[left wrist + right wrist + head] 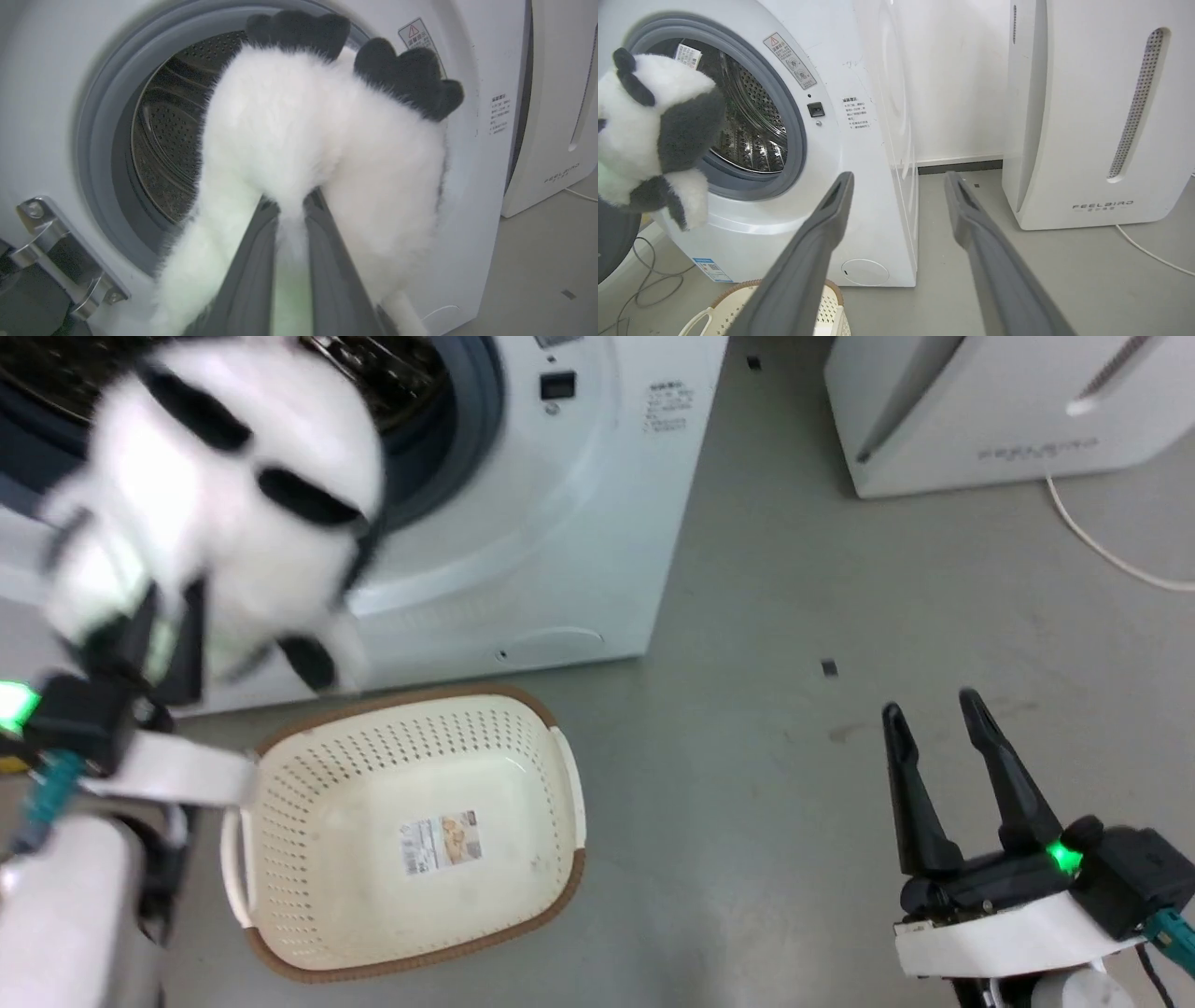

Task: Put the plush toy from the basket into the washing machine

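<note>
- Plush toy (233, 495) hangs in the air before the open mouth of the washing machine (560, 523), above the basket (308, 775) and not touching it.
- Our left gripper (292, 205) is clamped on its white fur. Our right gripper (932, 705) is spread, holding nothing, well apart over the floor (794, 803).
- In our left wrist view we see its long axis running along our fingers, with two black paws at the far end, pointing away from the wrist.
- Our head view blurs it, showing just dark patches on white.
- Our right wrist view gives the side profile against the drum (747, 135), plus the FEELBIRD appliance (1087, 116).
</note>
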You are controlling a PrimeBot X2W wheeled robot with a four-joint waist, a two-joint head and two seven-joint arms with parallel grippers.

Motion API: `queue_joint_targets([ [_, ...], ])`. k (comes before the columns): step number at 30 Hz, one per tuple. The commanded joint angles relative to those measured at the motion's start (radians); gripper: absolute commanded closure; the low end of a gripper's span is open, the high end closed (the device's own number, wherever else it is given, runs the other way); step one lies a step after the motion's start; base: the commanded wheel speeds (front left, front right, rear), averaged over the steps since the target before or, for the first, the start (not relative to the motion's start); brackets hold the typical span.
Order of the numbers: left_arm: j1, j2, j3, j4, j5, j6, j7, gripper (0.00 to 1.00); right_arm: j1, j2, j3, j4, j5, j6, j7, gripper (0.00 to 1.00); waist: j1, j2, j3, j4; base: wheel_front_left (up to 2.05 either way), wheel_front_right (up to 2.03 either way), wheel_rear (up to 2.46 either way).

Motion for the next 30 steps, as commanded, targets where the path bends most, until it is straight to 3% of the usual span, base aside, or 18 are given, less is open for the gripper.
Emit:
queue_joint_targets([
  [1, -0.059, 0.022, 0.017, -0.009, -0.012, -0.011, 0.007, 1.00, -0.025, 0.000, 0.002, -0.015, 0.009, -0.001, -0.004, 0.00, 0.0000, 0.0000, 0.073, -0.051, 0.00, 0.00, 0.00],
  [9, -0.377, 0.140, 0.044, 0.052, -0.050, -0.086, 0.141, 1.00, -0.085, 0.000, 0.015, -0.068, 0.042, -0.001, -0.004, 0.00, 0.0000, 0.0000, 0.257, -0.119, 0.00, 0.00, 0.00],
  [15, -0.645, 0.195, 0.019, 0.198, -0.042, -0.111, 0.202, 1.00, -0.127, 0.000, 0.025, -0.078, 0.071, -0.001, -0.004, 0.00, 0.0000, 0.0000, 0.371, -0.153, 0.00, 0.00, 0.00],
  [23, -0.993, 0.252, -0.107, 0.403, 0.033, -0.136, 0.244, 1.00, -0.174, 0.000, 0.054, -0.085, 0.109, -0.001, -0.004, 0.00, 0.0000, 0.0000, 0.480, -0.180, 0.00, 0.00, 0.00],
  [30, -1.190, 0.250, -0.258, 0.591, 0.031, -0.142, 0.321, 1.00, -0.192, 0.000, 0.071, -0.085, 0.119, -0.001, -0.004, 0.00, 0.0000, 0.0000, 0.532, -0.194, 0.00, 0.00, 0.00],
])
